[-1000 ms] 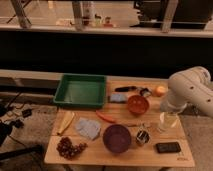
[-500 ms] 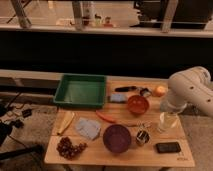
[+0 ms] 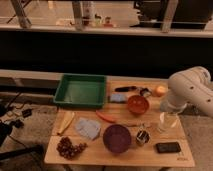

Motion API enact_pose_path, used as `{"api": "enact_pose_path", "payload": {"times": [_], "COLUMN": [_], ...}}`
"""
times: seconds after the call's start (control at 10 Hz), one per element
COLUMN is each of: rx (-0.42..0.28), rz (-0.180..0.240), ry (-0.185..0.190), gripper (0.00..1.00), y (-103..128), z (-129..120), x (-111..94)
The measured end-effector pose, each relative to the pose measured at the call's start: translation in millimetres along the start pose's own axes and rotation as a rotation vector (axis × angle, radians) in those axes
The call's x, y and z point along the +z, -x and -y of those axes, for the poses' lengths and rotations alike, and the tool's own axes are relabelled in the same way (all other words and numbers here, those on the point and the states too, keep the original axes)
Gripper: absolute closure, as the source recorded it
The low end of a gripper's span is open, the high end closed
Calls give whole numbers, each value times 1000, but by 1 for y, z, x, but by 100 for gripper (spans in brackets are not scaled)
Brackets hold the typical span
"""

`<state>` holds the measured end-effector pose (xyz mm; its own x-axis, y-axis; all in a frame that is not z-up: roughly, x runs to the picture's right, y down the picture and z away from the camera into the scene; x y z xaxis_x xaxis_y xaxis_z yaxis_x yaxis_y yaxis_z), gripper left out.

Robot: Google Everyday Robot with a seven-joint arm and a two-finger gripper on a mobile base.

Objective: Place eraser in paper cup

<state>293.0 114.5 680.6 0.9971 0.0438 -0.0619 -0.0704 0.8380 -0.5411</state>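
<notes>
Nothing on the light wooden tabletop (image 3: 100, 156) is seen to have moved in the last second. The big white robot arm (image 3: 192, 90) has stayed at the right side, so no step of the task has been done in that time. The eraser, a small flat black slab (image 3: 167, 147), is still laid flat near the front right corner of the tabletop and is not held by anything. The small pale white paper cup (image 3: 167, 123) is stood just behind it, with a small shiny metal cup (image 3: 142, 137) to the left. The gripper (image 3: 169, 110) at the low end of the arm is hung right over the paper cup, and the eraser is not touched by it. Whether the jaws are open or closed cannot be told. It is judged that the eraser has yet to be picked up, so the gripper would first need to be brought forward and down to it.
</notes>
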Motion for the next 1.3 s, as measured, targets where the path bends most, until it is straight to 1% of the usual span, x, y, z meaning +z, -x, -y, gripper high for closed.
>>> {"api": "enact_pose_path", "payload": {"times": [0.7,1.0,1.3], "rx": [1,17,26], "rz": [-1,-13,-26], "ry": [0,1,-7], "gripper": [20,20,20], "y": [0,-7,-15], "z": [0,-3,-11], "x": [0,1,-1]}}
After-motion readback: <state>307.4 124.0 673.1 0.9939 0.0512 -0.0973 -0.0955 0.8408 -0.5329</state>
